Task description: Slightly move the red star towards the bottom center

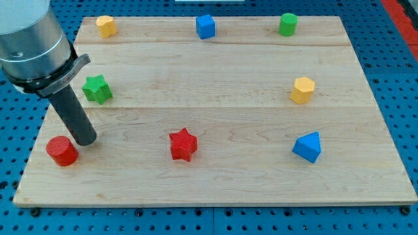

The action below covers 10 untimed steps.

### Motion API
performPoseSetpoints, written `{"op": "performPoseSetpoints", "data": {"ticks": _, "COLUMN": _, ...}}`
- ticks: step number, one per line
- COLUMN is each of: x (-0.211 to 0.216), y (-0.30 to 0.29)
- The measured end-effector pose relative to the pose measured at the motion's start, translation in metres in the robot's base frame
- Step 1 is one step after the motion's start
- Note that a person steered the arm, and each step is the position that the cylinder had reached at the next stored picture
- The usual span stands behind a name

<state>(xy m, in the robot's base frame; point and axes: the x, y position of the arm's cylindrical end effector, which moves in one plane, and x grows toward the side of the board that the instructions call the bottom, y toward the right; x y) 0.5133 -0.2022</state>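
Note:
The red star (183, 144) lies on the wooden board (222, 183), left of the middle and toward the view's bottom. My tip (85, 140) rests on the board at the view's left, well to the left of the red star. It stands just right of and above a red cylinder (62, 151), close to it, and below a green star (97, 89).
A yellow block (106, 25), a blue cube (205, 27) and a green cylinder (288, 24) line the view's top edge. A yellow hexagonal block (302, 90) and a blue triangular block (307, 146) sit at the right. Blue pegboard surrounds the board.

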Motion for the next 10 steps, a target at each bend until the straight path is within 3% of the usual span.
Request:
{"op": "performPoseSetpoints", "data": {"ticks": 3, "x": -0.003, "y": 0.007}}
{"op": "performPoseSetpoints", "data": {"ticks": 5, "x": -0.044, "y": 0.051}}
{"op": "performPoseSetpoints", "data": {"ticks": 8, "x": -0.015, "y": 0.138}}
{"op": "performPoseSetpoints", "data": {"ticks": 10, "x": 0.005, "y": 0.15}}
